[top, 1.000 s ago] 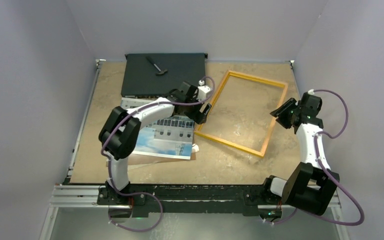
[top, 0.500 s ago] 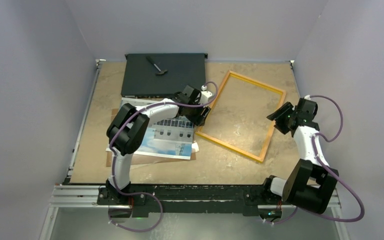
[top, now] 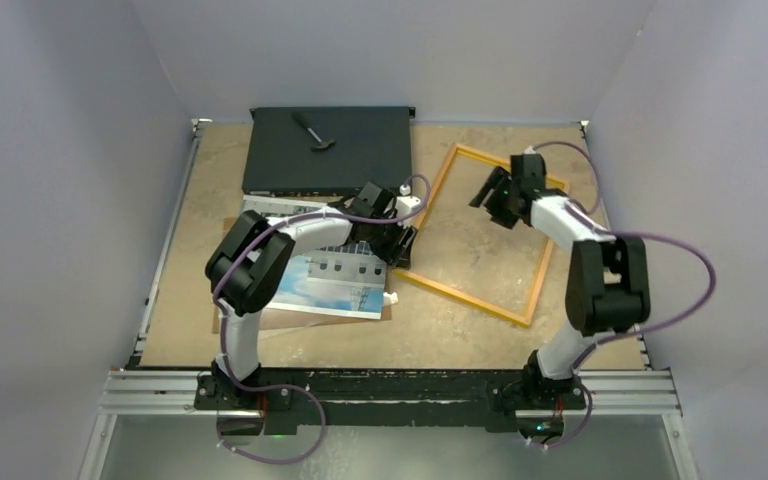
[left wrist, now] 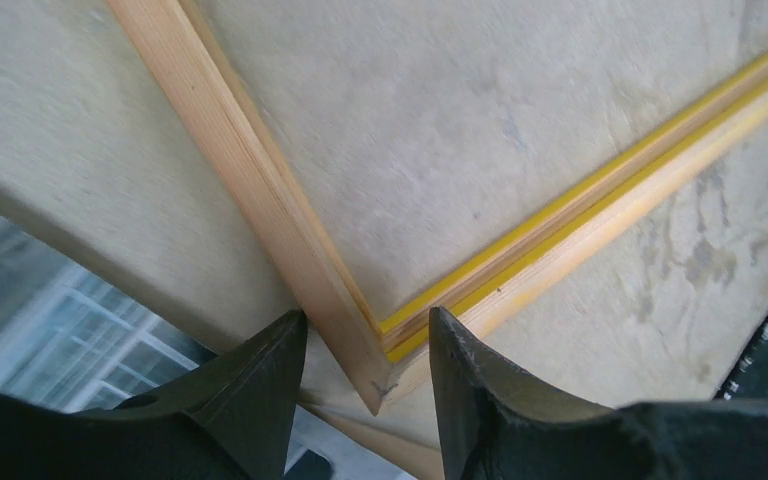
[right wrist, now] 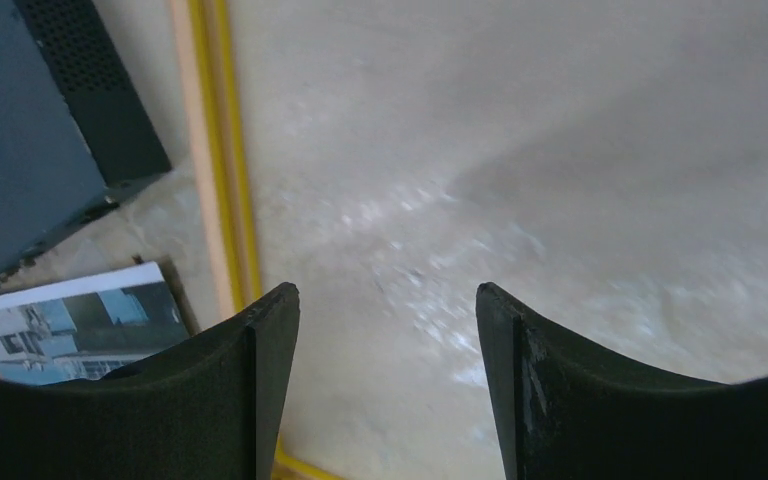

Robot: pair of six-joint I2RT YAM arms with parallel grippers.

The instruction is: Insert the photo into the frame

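The frame (top: 535, 272), a yellow-orange border round a clear pane, lies flat at centre right. The photo (top: 332, 282), a pale building under blue sky, rests left of it on a brown board. My left gripper (top: 401, 240) is low at the frame's near-left corner. In the left wrist view that frame (left wrist: 260, 200) corner sits between the left gripper's (left wrist: 368, 325) open fingers, with narrow gaps on both sides, and the photo (left wrist: 55, 320) shows at lower left. My right gripper (top: 486, 194) hovers open over the pane; the right gripper (right wrist: 388, 295) holds nothing, with the frame's rail (right wrist: 215, 150) to its left.
A flat black box (top: 360, 150) stands at the back left with a small dark tool (top: 312, 131) on its lid; it also shows as the black box (right wrist: 30, 120) in the right wrist view. The brown backing board (top: 290, 320) pokes out under the photo. Grey walls close three sides.
My right arm let go of the frame's right rail and swung left and back, over the pane, with its jaws widening. My left gripper narrowed around the near-left corner. The frame shifted slightly.
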